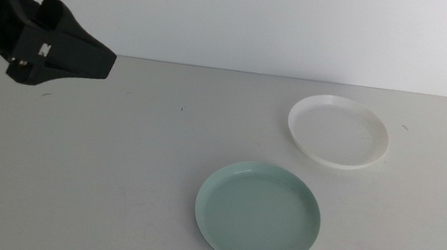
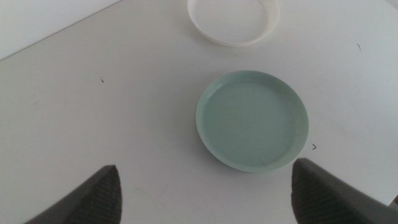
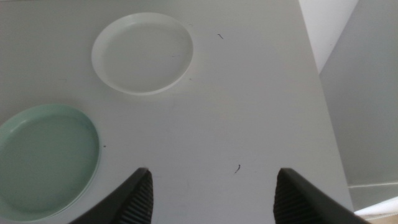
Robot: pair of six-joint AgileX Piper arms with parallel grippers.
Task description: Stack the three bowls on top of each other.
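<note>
The grey table (image 1: 112,171) fills most of the middle view and carries two bowls in plain sight. The left arm (image 1: 10,21) reaches in high from the picture's left, a black block above the far left part of the table, well apart from both bowls. Its gripper (image 2: 205,193) hangs over bare table with the jaws spread wide and nothing between them; in the left wrist view the mint bowl lies just beyond the jaw tips. The mint bowl (image 1: 257,215) sits upright near the front middle of the table, and a thin pale edge shows under its front rim in the middle view, though whether that is a second bowl beneath it cannot be told. The white bowl (image 1: 338,131) rests upright farther back and to the right, apart from the mint one with bare table between them. The right gripper (image 3: 211,193) is out of the middle view; its wrist camera shows its jaws parted and empty above the table, with the white bowl and part of the mint bowl ahead of it.
</note>
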